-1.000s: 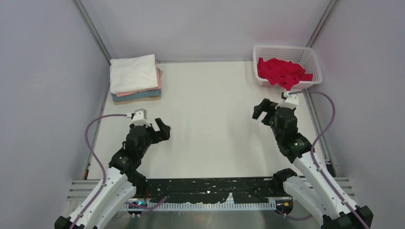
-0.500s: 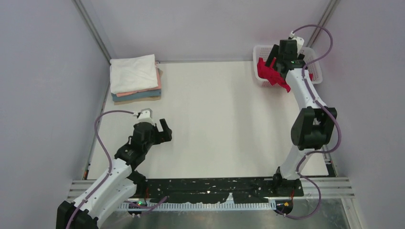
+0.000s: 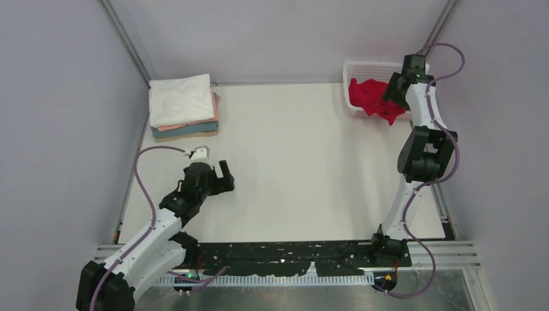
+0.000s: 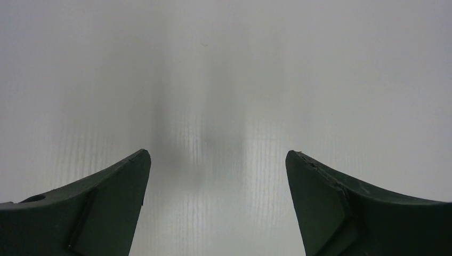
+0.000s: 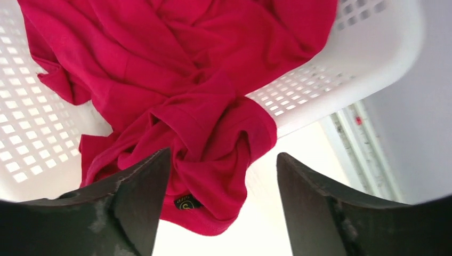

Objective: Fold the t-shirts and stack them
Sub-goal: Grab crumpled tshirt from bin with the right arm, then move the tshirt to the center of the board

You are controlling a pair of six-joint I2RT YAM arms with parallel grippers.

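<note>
**Item 1 – red t-shirt** (image 3: 370, 102). Unfolded and crumpled in the white mesh basket (image 3: 362, 67). The basket stands at the 1 o'clock corner of the worktop (image 3: 291, 155) in the overhead view. One bunched fold spills over the basket's near rim and hangs above the worktop. The right wrist view shows a small dark label (image 5: 187, 202) on the lowest fold.

**Item 2 – folded stack** (image 3: 181, 100) of t-shirts. At the 11 o'clock corner, well apart from the basket. White on top, with salmon, teal and tan edges showing beneath along the near side. Square and flat.

**Item 3 – right pincer** (image 5: 224, 156). The arm is stretched out to the basket and the pincer is poised over its near rim. The jaws are spread wide, one on each side of the spilled fold, which lies beyond them. No cloth is pinched between them.

**Item 4 – left pincer** (image 4: 216, 154). Toward 8 o'clock on the worktop, well apart from both lots of shirts. The jaws are spread wide with nothing between them, and only bare worktop surface shows beyond.
</note>
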